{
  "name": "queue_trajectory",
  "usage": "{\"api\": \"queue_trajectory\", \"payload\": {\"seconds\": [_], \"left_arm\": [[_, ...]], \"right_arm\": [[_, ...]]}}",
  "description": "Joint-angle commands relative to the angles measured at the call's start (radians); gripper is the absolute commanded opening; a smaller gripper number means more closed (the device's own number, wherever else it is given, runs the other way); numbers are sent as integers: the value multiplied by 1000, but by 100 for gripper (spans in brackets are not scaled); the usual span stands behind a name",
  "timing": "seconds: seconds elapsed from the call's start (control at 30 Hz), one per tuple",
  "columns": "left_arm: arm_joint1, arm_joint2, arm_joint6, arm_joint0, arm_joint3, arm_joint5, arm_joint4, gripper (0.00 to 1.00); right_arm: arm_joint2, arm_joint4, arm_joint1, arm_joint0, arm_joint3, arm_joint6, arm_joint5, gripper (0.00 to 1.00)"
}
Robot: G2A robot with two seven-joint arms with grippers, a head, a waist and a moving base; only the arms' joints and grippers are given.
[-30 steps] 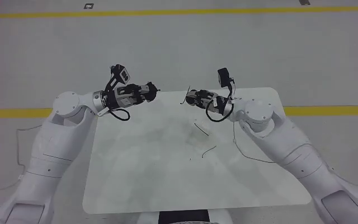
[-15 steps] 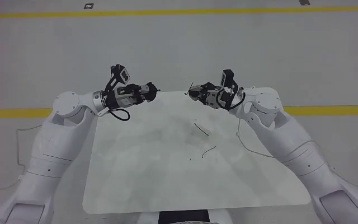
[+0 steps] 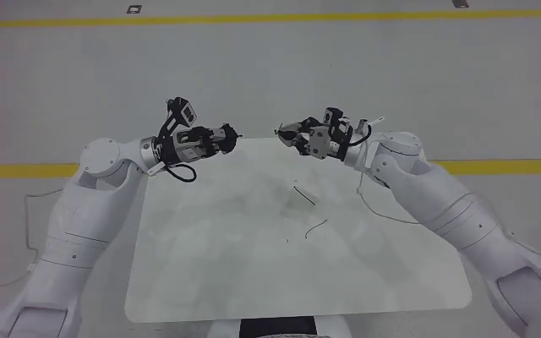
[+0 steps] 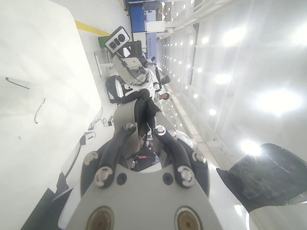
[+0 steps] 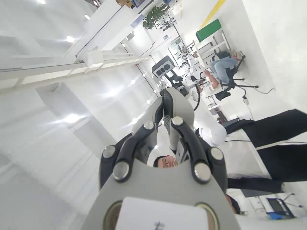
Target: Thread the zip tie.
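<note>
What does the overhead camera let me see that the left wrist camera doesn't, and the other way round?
From above: the left gripper and right gripper facing each other with a gap between, at the far edge of the white table. From the left wrist: its fingers close up, pressed together. Both: the table, with a straight zip tie and a curved zip tie lying loose on it.

Industrial hall with yellow floor line (image 3: 254, 19), blue racks (image 4: 140, 10)
</note>
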Motion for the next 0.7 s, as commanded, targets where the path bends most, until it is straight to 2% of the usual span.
{"api": "queue_trajectory", "payload": {"seconds": [0.0,0.03,0.37,0.4,0.47,0.67], "left_arm": [[0,0,0,0,0,0,0,0],[0,0,0,0,0,0,0,0],[0,0,0,0,0,0,0,0],[0,0,0,0,0,0,0,0],[0,0,0,0,0,0,0,0],[0,0,0,0,0,0,0,0]], "right_arm": [[-45,69,17,28,-6,-15,0,0],[-60,98,24,41,-8,-22,0,0],[-60,98,24,41,-8,-22,0,0],[-45,103,24,33,-13,-22,-21,0],[-4,105,20,1,-14,3,-1,0],[91,105,-11,-115,-30,14,0,0]]}}
